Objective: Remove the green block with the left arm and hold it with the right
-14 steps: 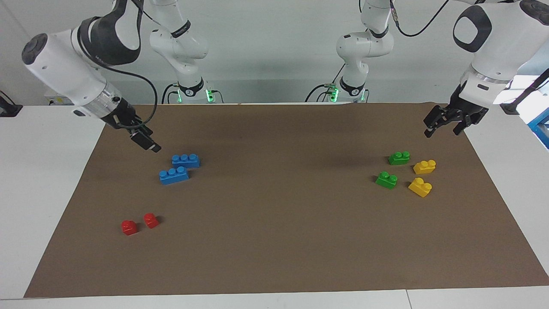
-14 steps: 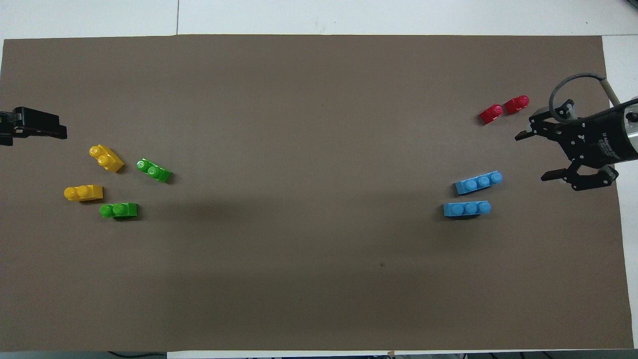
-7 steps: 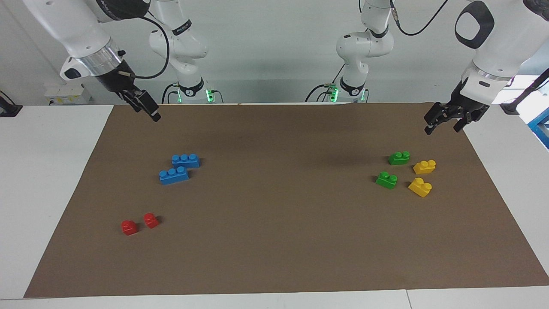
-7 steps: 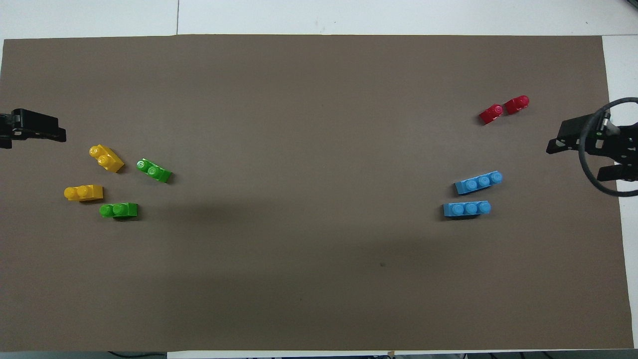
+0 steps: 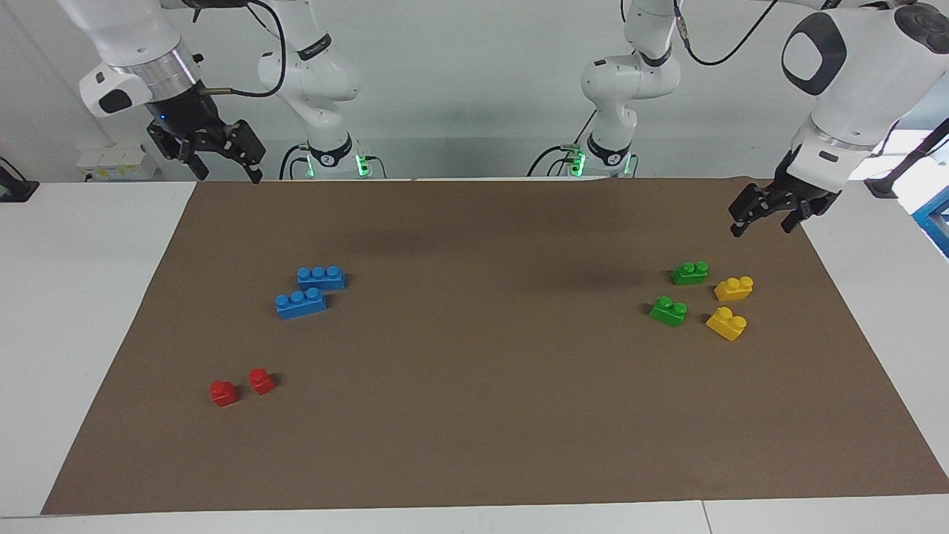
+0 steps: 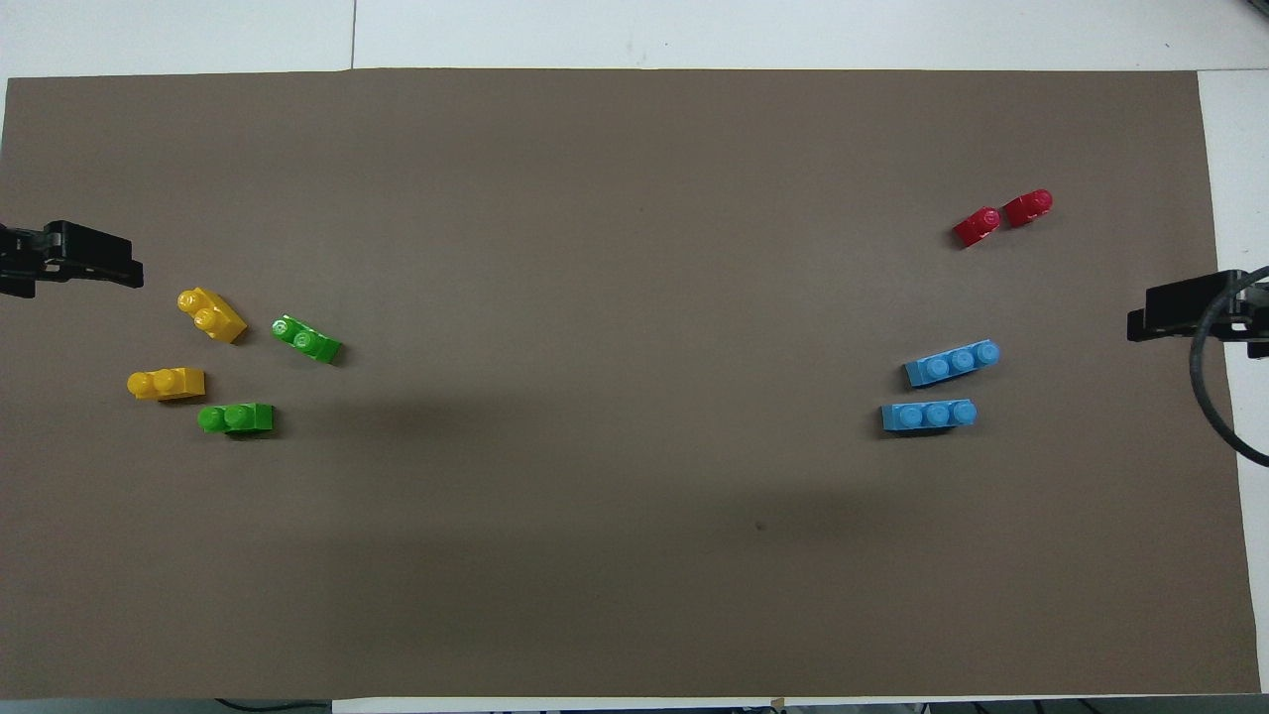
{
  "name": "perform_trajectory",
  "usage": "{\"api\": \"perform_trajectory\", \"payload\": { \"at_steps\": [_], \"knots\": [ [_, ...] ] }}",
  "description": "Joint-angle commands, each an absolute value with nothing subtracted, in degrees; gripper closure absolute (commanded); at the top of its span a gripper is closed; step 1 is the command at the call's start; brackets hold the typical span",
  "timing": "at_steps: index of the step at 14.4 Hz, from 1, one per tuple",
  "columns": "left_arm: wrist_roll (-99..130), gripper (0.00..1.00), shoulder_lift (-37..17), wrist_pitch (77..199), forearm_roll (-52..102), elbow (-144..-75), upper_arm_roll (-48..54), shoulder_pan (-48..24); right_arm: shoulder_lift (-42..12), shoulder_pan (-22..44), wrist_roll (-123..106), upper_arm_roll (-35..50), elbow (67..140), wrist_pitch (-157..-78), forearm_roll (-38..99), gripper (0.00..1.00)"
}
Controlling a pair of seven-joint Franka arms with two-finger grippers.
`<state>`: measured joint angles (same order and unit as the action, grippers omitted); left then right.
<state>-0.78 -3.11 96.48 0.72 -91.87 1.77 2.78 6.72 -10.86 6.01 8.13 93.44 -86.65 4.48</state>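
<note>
Two like bright-green two-stud blocks lie on the brown mat (image 5: 474,415) toward the left arm's end. One green block (image 5: 689,273) (image 6: 236,417) is nearer the robots, the other green block (image 5: 668,311) (image 6: 306,339) is farther. I cannot tell which one the task means. My left gripper (image 5: 762,226) (image 6: 79,280) is open and empty, up in the air over the mat's edge at the left arm's end, apart from both blocks. My right gripper (image 5: 228,175) (image 6: 1200,337) is open and empty, raised over the mat's edge at the right arm's end.
Two yellow two-stud blocks (image 5: 734,288) (image 5: 726,323) lie beside the green ones. Two blue three-stud bricks (image 5: 321,277) (image 5: 300,303) and two small red blocks (image 5: 223,393) (image 5: 261,380) lie toward the right arm's end.
My right gripper has risen and drawn back from beside the blue bricks to the mat's edge at the right arm's end. My left gripper has shifted slightly. No block has moved.
</note>
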Motion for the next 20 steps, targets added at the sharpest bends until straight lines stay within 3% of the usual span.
{"api": "perform_trajectory", "payload": {
  "at_steps": [1,20],
  "knots": [
    [-1.49,0.00,-3.43,95.54,0.17,-90.97,1.85,2.81,7.29,-11.25,3.69,8.35,93.34,-85.61,2.73,0.04],
    [-1.49,0.00,-3.43,90.70,0.97,-87.28,1.85,3.25,8.26,-11.16,3.52,8.61,94.66,-85.52,2.02,0.00]
  ]
}}
